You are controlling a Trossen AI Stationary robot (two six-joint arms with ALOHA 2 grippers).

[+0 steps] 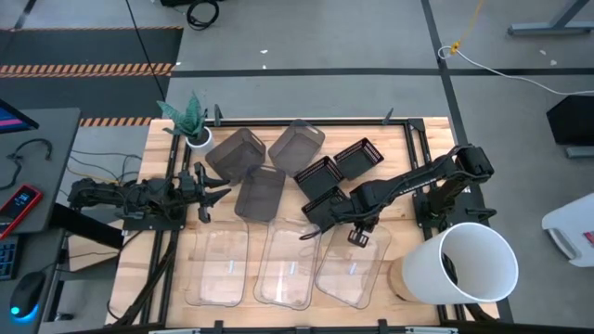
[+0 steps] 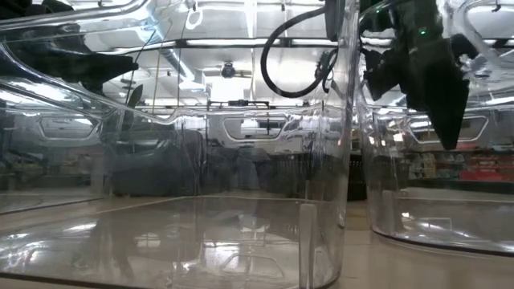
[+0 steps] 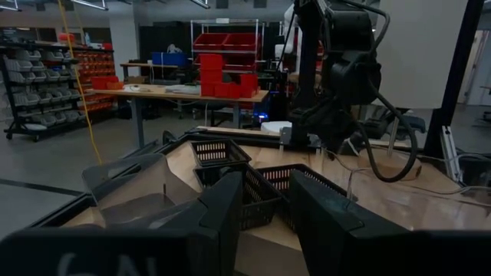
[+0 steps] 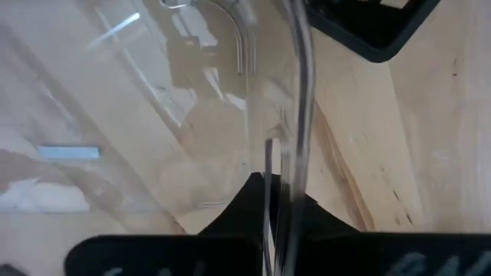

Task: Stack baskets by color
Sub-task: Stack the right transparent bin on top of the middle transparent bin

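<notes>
Three clear baskets [image 1: 218, 269] [image 1: 288, 269] [image 1: 355, 274] stand in a row on their bottoms along the table's near side. Three smoky grey baskets [image 1: 237, 153] [image 1: 297, 144] [image 1: 260, 193] and three black slatted baskets [image 1: 359, 158] [image 1: 318, 174] [image 1: 325, 206] lie beyond them. My right gripper [image 1: 357, 237] points down at the rightmost clear basket's far wall and is shut on it. At the table's left, my left gripper [image 1: 209, 190] waits level and open, nothing between its fingers [image 3: 222, 215]. My right gripper pinches the rightmost clear basket's far short wall [image 4: 295, 130] at its rim, one finger inside the basket and one outside. The fingers [image 2: 448, 120] come from above, pointing down. The basket stands upright with its bottom on the table.
A big white lamp stands at the near right corner. A small white plant pot [image 1: 197, 137] stands at the far left. The nearest black basket [image 4: 368, 31] sits close beside my right gripper. Bare wood [image 1: 408, 186] shows at the right.
</notes>
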